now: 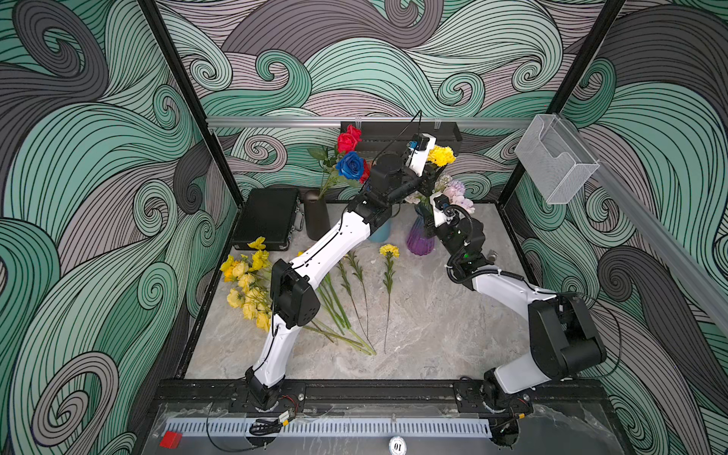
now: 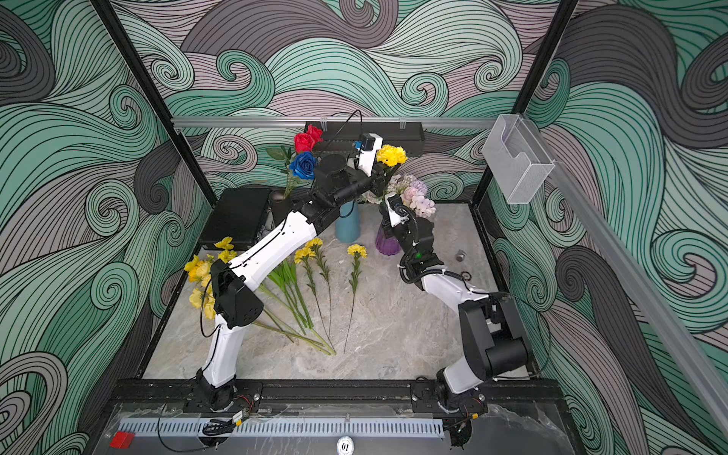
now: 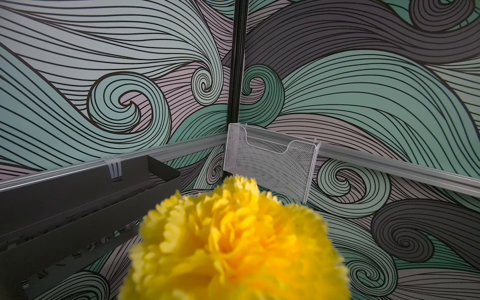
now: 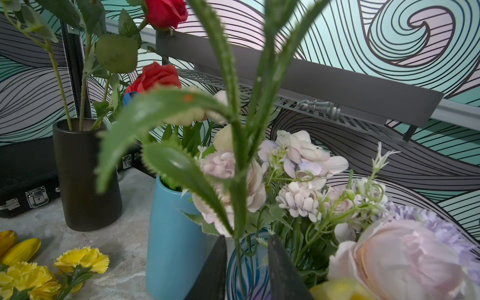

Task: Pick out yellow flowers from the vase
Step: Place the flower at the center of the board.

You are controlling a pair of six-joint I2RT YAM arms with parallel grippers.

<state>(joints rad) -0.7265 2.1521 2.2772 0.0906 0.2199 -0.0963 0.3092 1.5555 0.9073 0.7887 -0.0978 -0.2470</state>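
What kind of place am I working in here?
Likely a robot test booth: wave-printed wall panels on black frame posts, both arms bolted to a front rail over a marble-look table.

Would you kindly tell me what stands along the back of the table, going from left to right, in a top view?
black case → black vase → blue vase → purple vase → small metal piece
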